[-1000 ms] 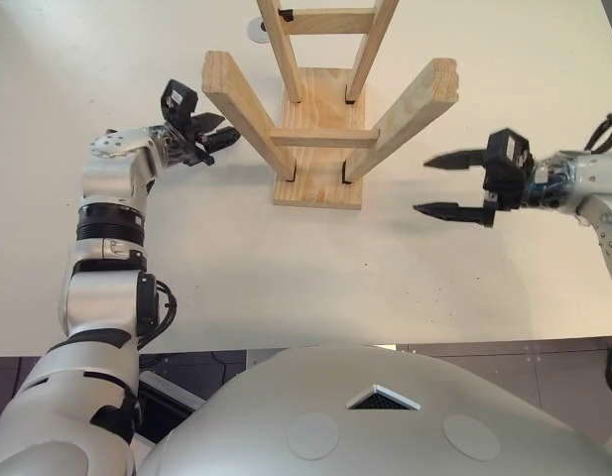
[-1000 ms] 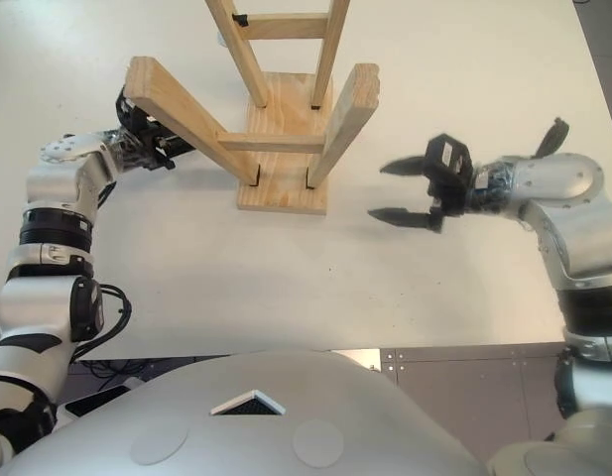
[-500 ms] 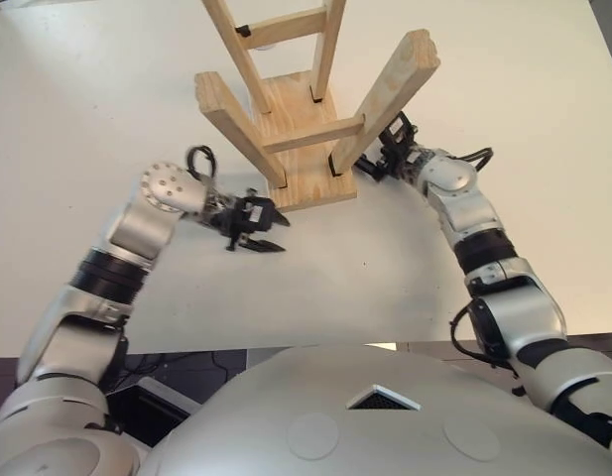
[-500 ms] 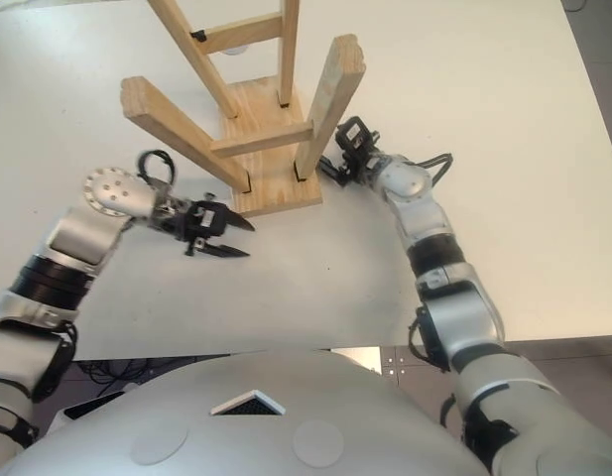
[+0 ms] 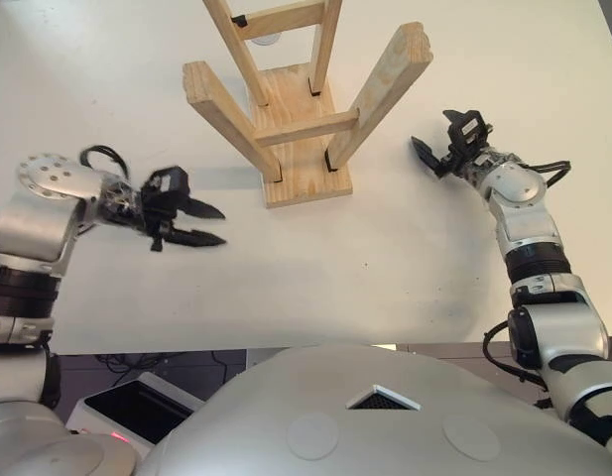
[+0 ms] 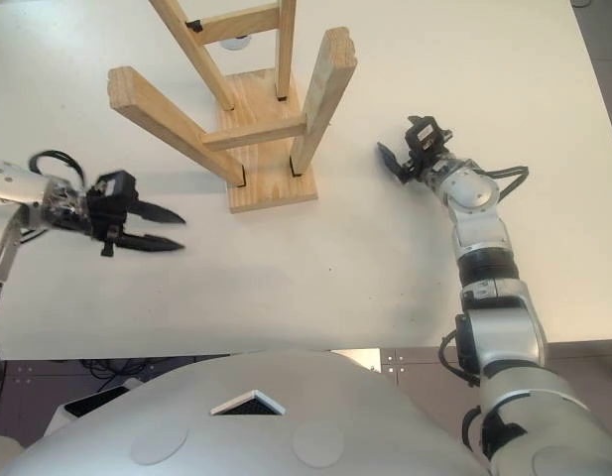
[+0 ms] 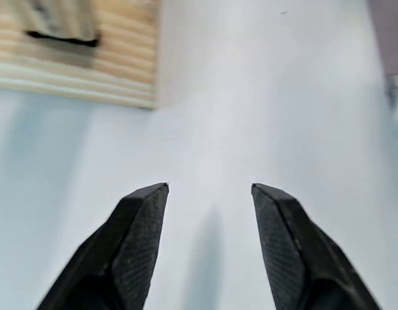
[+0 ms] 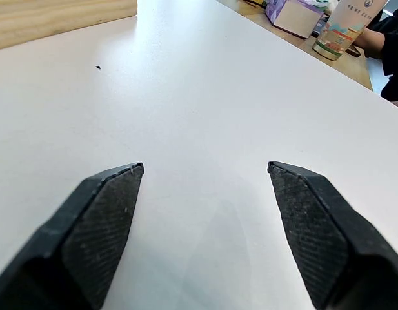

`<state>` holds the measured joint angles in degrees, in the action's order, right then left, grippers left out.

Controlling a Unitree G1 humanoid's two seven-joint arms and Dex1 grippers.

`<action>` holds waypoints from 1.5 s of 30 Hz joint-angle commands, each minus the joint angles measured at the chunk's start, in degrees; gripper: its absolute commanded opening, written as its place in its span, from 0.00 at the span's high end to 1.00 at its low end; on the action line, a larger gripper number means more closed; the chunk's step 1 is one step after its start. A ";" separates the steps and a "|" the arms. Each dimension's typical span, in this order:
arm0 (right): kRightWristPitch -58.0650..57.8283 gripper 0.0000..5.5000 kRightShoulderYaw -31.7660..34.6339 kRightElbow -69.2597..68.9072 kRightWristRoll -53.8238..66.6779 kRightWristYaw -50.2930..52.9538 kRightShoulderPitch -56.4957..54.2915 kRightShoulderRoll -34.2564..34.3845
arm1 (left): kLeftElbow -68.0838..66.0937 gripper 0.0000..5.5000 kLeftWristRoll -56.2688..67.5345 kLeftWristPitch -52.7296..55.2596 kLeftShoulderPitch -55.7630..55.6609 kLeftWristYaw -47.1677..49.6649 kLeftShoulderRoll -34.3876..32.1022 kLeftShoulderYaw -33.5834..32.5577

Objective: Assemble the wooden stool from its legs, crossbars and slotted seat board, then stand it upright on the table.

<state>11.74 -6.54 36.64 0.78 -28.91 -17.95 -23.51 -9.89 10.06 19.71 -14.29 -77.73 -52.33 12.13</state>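
The wooden stool stands upside down on the white table, its slotted seat board [image 5: 307, 185] flat on the surface and its legs [image 5: 224, 117] rising toward me. Crossbars [image 5: 307, 126] join the legs in pairs. My left gripper [image 5: 223, 227] hovers open to the left of the seat board, fingertips toward it, holding nothing. The left wrist view shows its fingertips [image 7: 209, 187] apart over bare table, with a corner of the seat board [image 7: 76, 61] beyond. My right gripper [image 5: 431, 131] is open to the right of the stool, clear of the near right leg [image 5: 380, 84]; its fingertips [image 8: 205, 166] are spread wide.
A small round white disc [image 6: 236, 42] lies behind the stool. The table's front edge [image 5: 286, 347] runs close to me. A box [image 8: 294, 14] and a bottle [image 8: 348, 22] stand on a far tabletop in the right wrist view.
Both grippers have drawn away from the stool: the left moved out to the left, and the right left the base of the near right leg and moved right. The stool stays inverted.
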 commanded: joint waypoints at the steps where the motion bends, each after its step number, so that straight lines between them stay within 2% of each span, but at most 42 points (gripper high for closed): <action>1: -4.92 0.35 -2.80 -1.72 -1.42 2.32 0.43 7.02 | -18.63 0.57 -11.29 -7.85 -10.06 15.70 10.61 4.58; 3: -6.36 0.35 -4.13 1.79 -2.53 2.41 -2.57 9.75 | -23.58 0.57 -12.37 -9.84 -11.56 17.85 15.37 5.70; 7: -6.72 0.35 -6.36 9.25 -4.34 1.18 -8.32 12.84 | -25.75 0.57 -12.89 -14.22 -11.19 15.58 20.86 9.02; 11: -5.58 0.35 -6.09 12.40 -4.04 -1.04 -11.28 13.01 | -18.40 0.57 -11.22 -15.75 -7.02 11.28 22.78 11.84; 17: -3.61 0.35 -3.35 14.49 -2.60 -5.21 -12.97 10.05 | -7.70 0.57 -6.38 -10.17 -1.78 10.09 25.42 12.37; 19: -1.66 0.35 -2.92 14.75 -3.49 -6.43 -13.37 7.14 | -4.93 0.57 -3.93 -6.91 0.15 9.72 24.78 11.14; 24: 0.44 0.35 1.67 18.65 -3.61 -5.12 -15.42 -2.92 | -8.11 0.57 -0.82 -4.81 0.75 5.81 15.61 4.55; 27: 0.74 0.35 2.31 13.51 -4.03 -8.80 -11.08 -9.32 | -17.55 0.57 -1.84 -8.21 -5.76 6.88 12.73 0.98; 29: -3.14 0.35 3.18 6.15 -1.23 -14.59 -7.11 -12.34 | -24.58 0.57 -1.92 -10.73 -11.40 9.20 13.27 -1.57; 31: -9.79 0.35 2.83 -6.75 3.27 -23.32 -0.59 -15.58 | -34.34 0.57 -3.48 -16.98 -18.32 14.30 15.29 -3.58; 33: -15.59 0.35 1.65 -19.21 6.27 -28.98 5.80 -18.34 | -43.51 0.57 -7.91 -24.85 -23.76 21.20 16.85 -2.68; 36: -23.11 0.35 -0.08 -29.42 8.41 -31.72 10.02 -18.78 | -52.27 0.57 -12.01 -31.42 -28.90 31.93 19.93 -2.18; 41: -29.15 0.35 -4.17 -36.48 7.18 -32.53 14.13 -17.95 | -61.81 0.57 -16.46 -36.49 -34.52 43.50 25.20 -2.44; 45: -30.43 0.35 -8.97 -36.51 5.77 -30.82 12.51 -13.61 | -64.93 0.57 -9.13 -33.27 -35.14 39.72 30.84 -10.79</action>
<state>-17.60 -12.72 -0.32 8.28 -60.75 -4.42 -40.07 -73.70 -1.68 -14.84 -48.57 -35.49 -23.54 4.49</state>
